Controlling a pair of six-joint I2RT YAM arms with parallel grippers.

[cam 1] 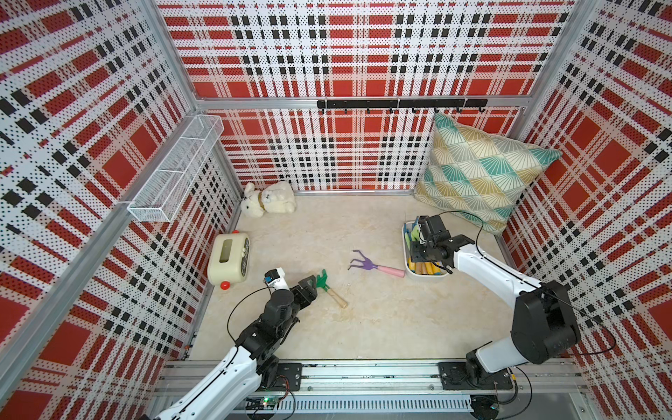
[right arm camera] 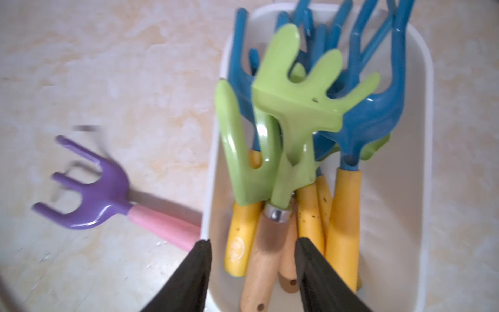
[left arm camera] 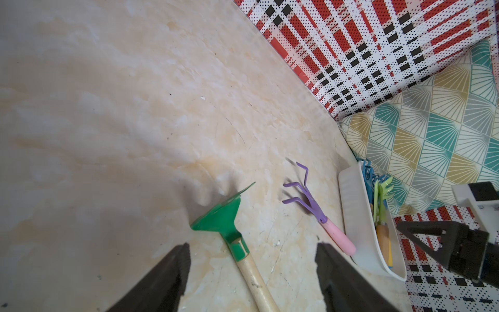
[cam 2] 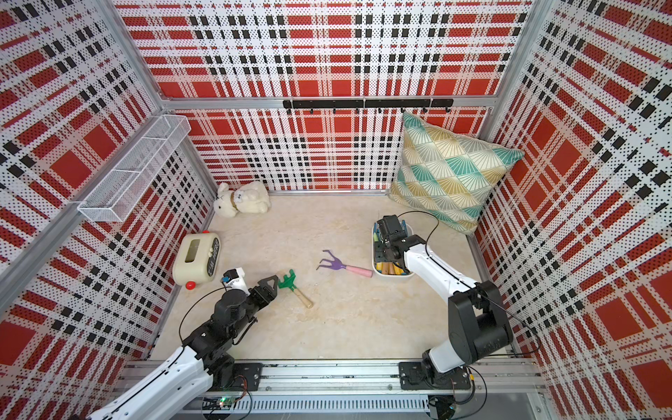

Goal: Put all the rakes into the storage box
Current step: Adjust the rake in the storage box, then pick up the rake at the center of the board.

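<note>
Light-green rake (right arm camera: 297,108), wooden handle: lies in the storage box (right arm camera: 424,167) on top of a heap of blue rakes (right arm camera: 378,108) with yellow handles. Heads point to the box's far end, handles to the end nearer the arms.

Right fingers (right arm camera: 194,270): over the near end of the box, parted, with the wooden handle lying between them. They are not closed on it and grip nothing.

Green rake (cam 1: 329,289), pale wooden handle: flat on the tabletop (cam 1: 363,327), left of centre, well apart from the box.

Left fingers (left arm camera: 167,275): spread wide, one on each side of the green rake's handle just behind the head. Neither touches it in the left wrist view.

Purple rake (cam 1: 363,263), pink handle: flat on the tabletop between the green rake and the box, tines pointing away from the box. The handle end is right at the box's outer wall; cannot tell if it touches.

The box stands on the right side, just in front of a patterned cushion (cam 1: 480,171) that leans in the back right corner.

Left side:
- cream box (cam 1: 229,258) with a red knob, by the wall
- white plush toy (cam 1: 267,200) in the back corner
- wire-mesh basket (cam 1: 174,171) on the left wall

Black hook rail (cam 1: 400,103) on the back wall.
</note>
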